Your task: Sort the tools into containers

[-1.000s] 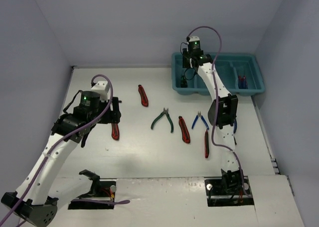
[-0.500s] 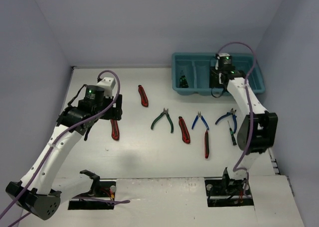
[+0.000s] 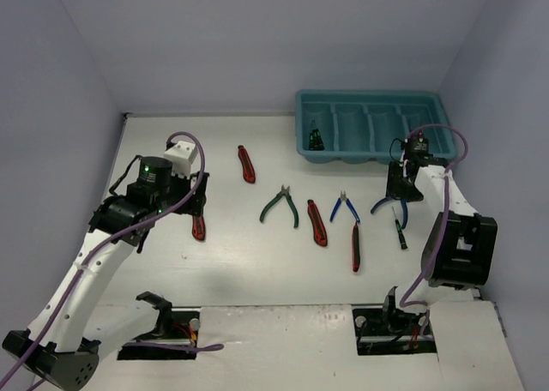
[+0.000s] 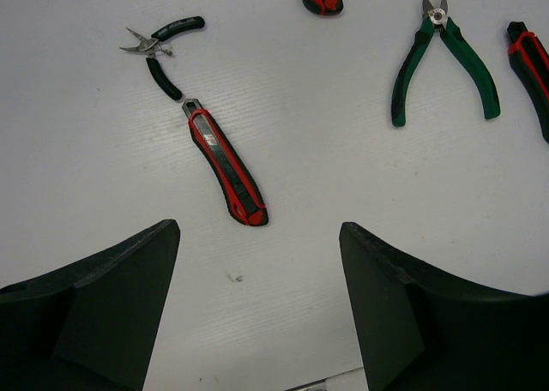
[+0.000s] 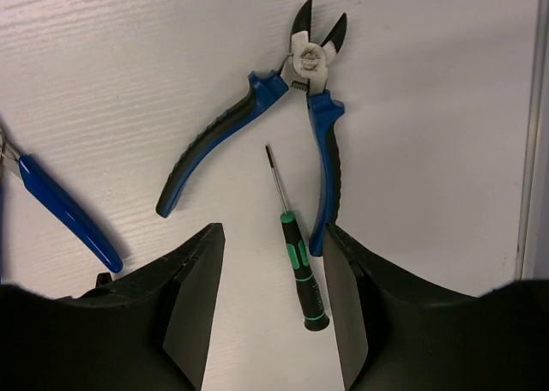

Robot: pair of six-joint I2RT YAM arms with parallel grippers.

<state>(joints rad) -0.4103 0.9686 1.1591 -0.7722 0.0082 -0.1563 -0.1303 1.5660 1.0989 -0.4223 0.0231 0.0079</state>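
The teal tray [image 3: 371, 94] stands at the back right, with a few dark green-marked tools [image 3: 314, 139] in its leftmost compartment. My right gripper [image 3: 400, 190] [image 5: 273, 237] hangs open just in front of the tray, over blue-handled pliers [image 5: 296, 91] [image 3: 385, 204] and a green-and-black screwdriver [image 5: 302, 267] [image 3: 400, 232]. The screwdriver's handle shows between the fingers, not gripped. My left gripper [image 3: 197, 201] [image 4: 257, 237] is open above a red-and-black utility knife [image 4: 227, 172] [image 3: 198, 227]. Small black-handled pliers [image 4: 159, 48] lie just beyond that knife.
Spread over the white table are green pliers [image 3: 281, 205] [image 4: 442, 57], another red knife [image 3: 246, 164], a red knife [image 3: 317, 223], small blue pliers [image 3: 345, 207] and a red knife [image 3: 355, 245]. The table's right edge runs close beside the right gripper.
The right arm swung from the tray's left compartment, leaving a tool there, across the tray and down over the blue pliers, its jaws widening. The left arm shifted only slightly.
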